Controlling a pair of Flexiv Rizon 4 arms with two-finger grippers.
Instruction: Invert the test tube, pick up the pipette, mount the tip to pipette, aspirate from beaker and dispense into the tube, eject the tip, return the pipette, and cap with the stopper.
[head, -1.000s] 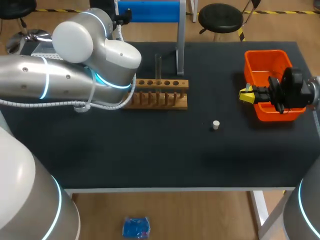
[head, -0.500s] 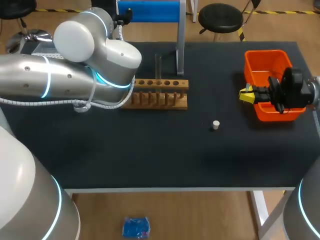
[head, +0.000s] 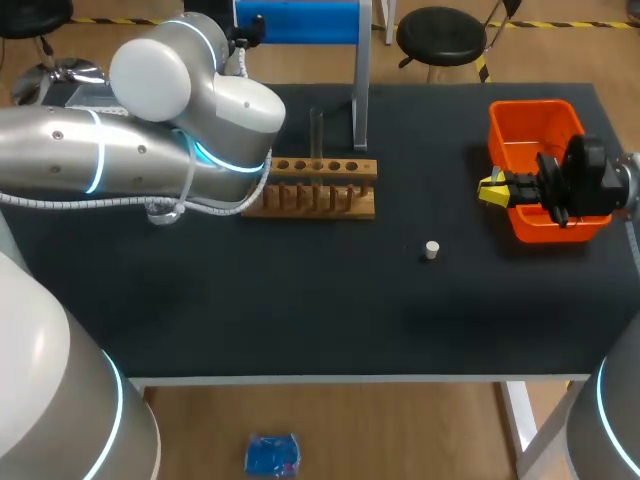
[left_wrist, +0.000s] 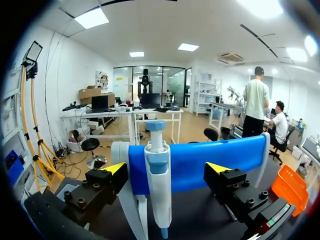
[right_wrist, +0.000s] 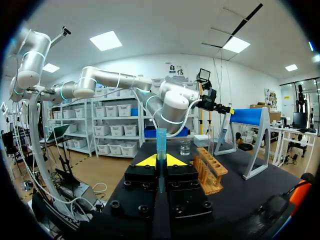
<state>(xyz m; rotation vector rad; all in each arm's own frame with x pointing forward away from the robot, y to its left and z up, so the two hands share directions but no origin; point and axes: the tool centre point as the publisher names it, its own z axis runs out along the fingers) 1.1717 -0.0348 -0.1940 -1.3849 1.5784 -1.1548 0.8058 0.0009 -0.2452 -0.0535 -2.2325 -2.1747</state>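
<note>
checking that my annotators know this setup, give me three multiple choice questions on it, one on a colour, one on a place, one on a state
1. What colour is the bin?
A. blue
B. orange
C. green

2. Where does the stopper lie?
A. on the table, apart from the rack
B. inside the bin
C. in a hole of the rack

3. How is the right gripper?
A. open and empty
B. shut on the stopper
C. shut on the pipette tip

Answers:
1 B: in the head view the bin's walls are plainly orange.
2 A: the stopper sits alone on the dark table, between the rack and the bin and touching neither.
3 C: in the right wrist view the two fingers meet on the upright blue pipette tip from both sides.
</note>
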